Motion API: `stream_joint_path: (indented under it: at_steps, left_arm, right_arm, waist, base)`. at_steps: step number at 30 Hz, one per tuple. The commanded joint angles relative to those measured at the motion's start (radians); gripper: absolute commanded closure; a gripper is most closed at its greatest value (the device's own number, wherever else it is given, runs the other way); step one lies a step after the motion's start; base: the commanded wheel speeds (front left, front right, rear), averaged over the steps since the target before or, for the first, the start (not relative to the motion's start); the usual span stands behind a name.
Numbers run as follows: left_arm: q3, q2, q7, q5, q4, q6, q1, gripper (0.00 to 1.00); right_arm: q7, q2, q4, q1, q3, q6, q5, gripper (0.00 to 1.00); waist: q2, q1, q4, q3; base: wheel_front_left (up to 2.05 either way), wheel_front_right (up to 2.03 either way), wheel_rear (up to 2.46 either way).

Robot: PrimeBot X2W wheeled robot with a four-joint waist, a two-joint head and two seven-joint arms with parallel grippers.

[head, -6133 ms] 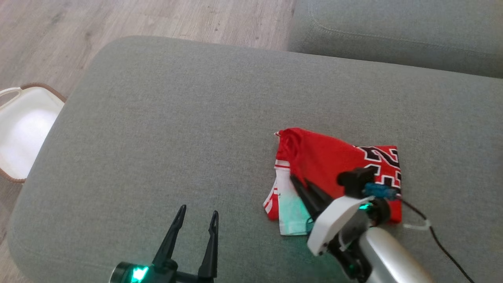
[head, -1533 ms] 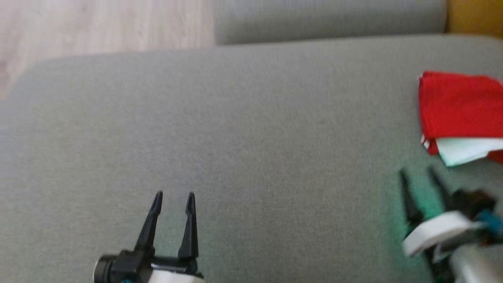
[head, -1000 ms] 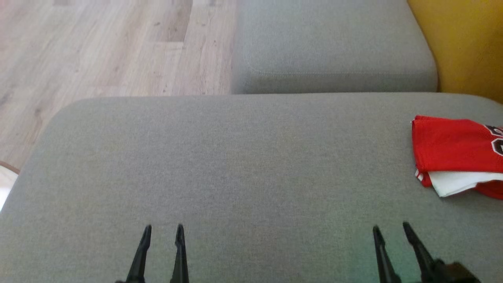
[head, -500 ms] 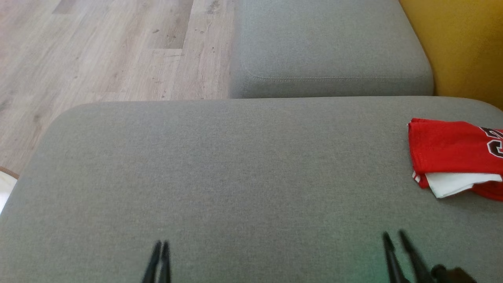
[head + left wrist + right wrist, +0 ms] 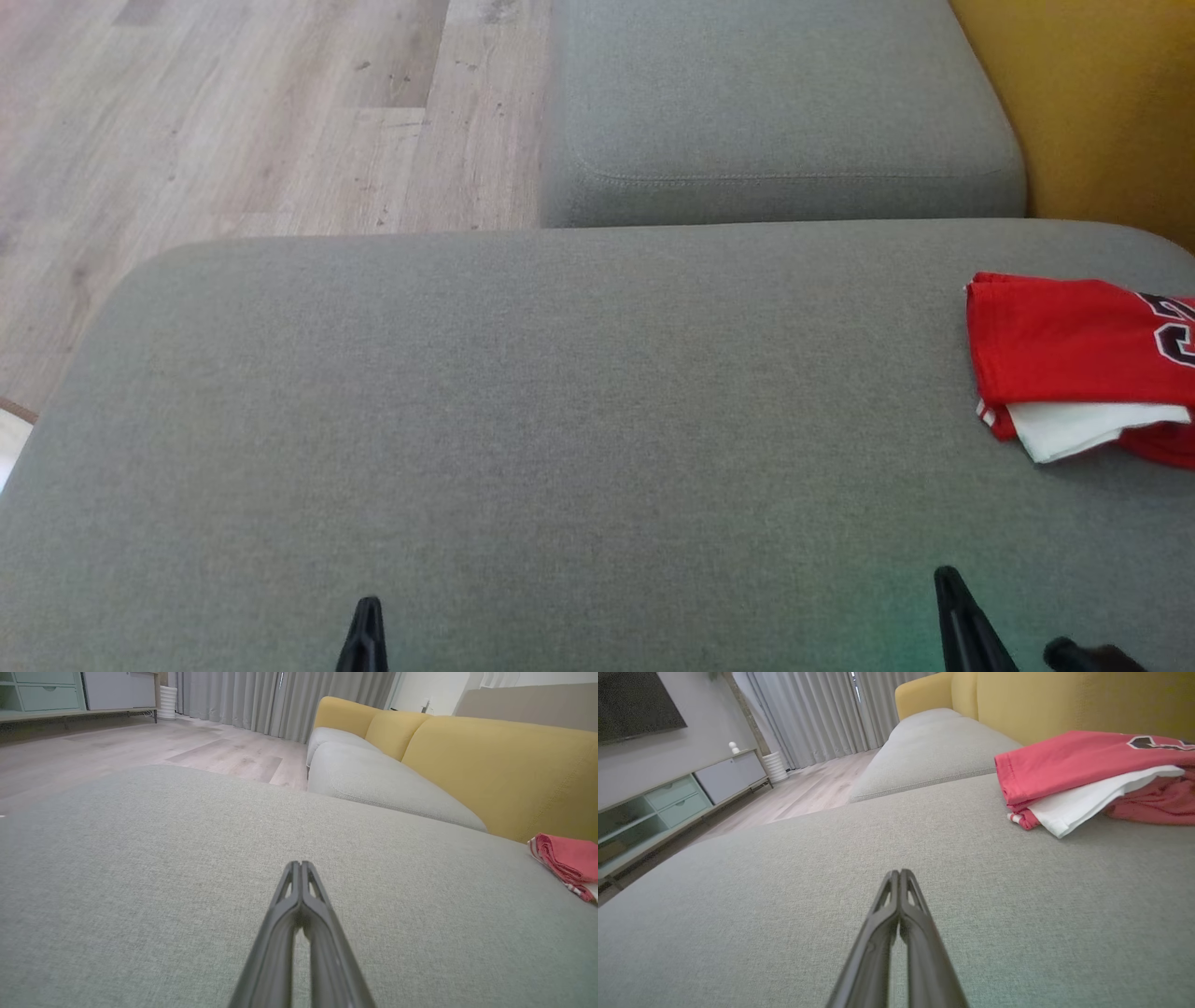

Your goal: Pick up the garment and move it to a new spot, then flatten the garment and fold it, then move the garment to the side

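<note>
The big grey sofa cushion (image 5: pixel 560 420) is the work surface, and most of it lies bare. That fits a job at its end, with the middle left free. A second grey cushion (image 5: pixel 775 103) butts against its far edge, the yellow backrest (image 5: pixel 1102 112) rises at the far right, and pale wood floor (image 5: pixel 233 103) lies beyond on the left.

The garment (image 5: pixel 1055 345), a red jersey with dark numerals, lies as a compact folded packet at the right edge of the big cushion, near the yellow backrest. The head view cuts off its right part. The fold edge facing the middle of the cushion is neat and doubled over. A white layer pokes out from under the red at the near corner. It may be the jersey's own lining or trim, but that is hard to tell from here. Being parked so far right reads as the "move it to the side" step already done.

The left claw (image 5: pixel 366 623) and right claw (image 5: pixel 948 590) sit low at the near edge of the cushion, well apart from the garment and from each other. In each wrist view the two dark fingers are pressed together tip to tip with nothing between them. So both claws are clenched and empty, which looks like a rest posture and not a reach.
</note>
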Motion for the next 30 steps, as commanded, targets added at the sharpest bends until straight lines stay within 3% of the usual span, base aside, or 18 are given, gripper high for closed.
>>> stream_joint_path:
  at_steps: [1,30]
  left_arm:
    - [0.019,0.006,0.003,-0.029,-0.028,-0.010,-0.044,1.00]
    - [0.079,0.018,0.073,-0.378,-0.003,-0.056,-0.131,1.00]
  right_arm:
    - [0.004,-0.010,-0.029,-0.044,-0.005,0.000,0.033,1.00]
    - [0.075,-0.023,-0.010,-0.137,-0.028,0.001,0.395,1.00]
  waist:
    - [0.0000,0.0000,-0.001,0.001]
    - [0.0000,0.0000,-0.021,0.030]
  base:
    - [0.00,0.00,0.00]
    - [0.00,0.00,0.00]
